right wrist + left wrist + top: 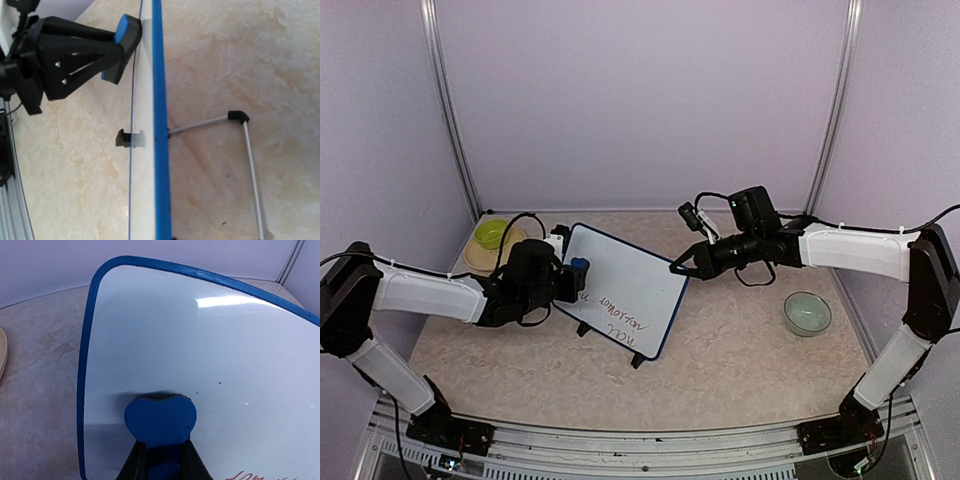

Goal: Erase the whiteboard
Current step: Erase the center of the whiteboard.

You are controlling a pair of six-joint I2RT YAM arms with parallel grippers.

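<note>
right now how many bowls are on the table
2: a yellow-green bowl at the far left corner, on a tan plate, and a pale green bowl near the right edge. The whiteboard could hide another.

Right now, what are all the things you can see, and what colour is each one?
whiteboard: one, white with a blue frame, propped up mid-table
writing: a few red words, on the whiteboard's near end
eraser: one, blue, pressed on the whiteboard's face
yellow-green bowl: one, far left, on the plate
plate: one, tan, far left
pale green bowl: one, right side
table: one, beige, marbled
left gripper: one, black, shut on the eraser
right gripper: one, black, shut, at the whiteboard's right edge
</note>
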